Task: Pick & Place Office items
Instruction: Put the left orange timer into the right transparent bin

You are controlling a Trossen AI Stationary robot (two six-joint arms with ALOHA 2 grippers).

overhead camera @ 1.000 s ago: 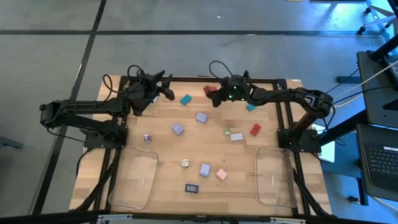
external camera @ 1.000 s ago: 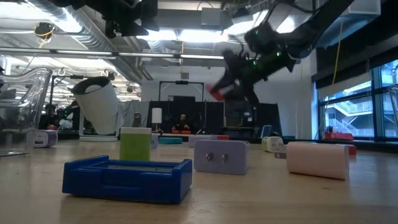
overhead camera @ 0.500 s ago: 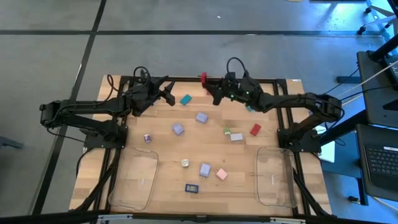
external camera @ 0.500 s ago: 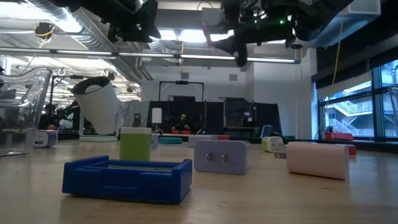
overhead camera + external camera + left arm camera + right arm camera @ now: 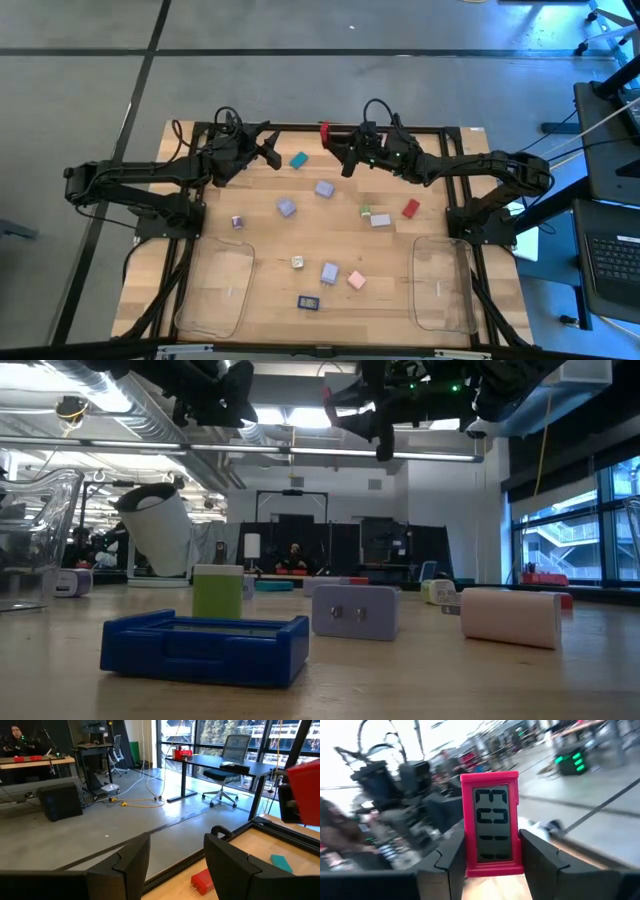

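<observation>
Above the table's far edge, right end effector (image 5: 335,140) now farther left, red clock (image 5: 490,824) still clamped.

Red clock (image 5: 490,823) with grey display, blue tray (image 5: 204,645), possibly pink block (image 5: 510,616)

A red block with a grey display face (image 5: 491,822) stands upright, held above the table's far edge. On the table lie the rest: a teal piece (image 5: 298,159) near the far edge, two lavender blocks (image 5: 324,188) mid-table, another red piece (image 5: 410,208), a green-and-white one (image 5: 365,212), a pink block (image 5: 356,281) and a dark blue tray-shaped piece (image 5: 308,302) nearest the front.
</observation>
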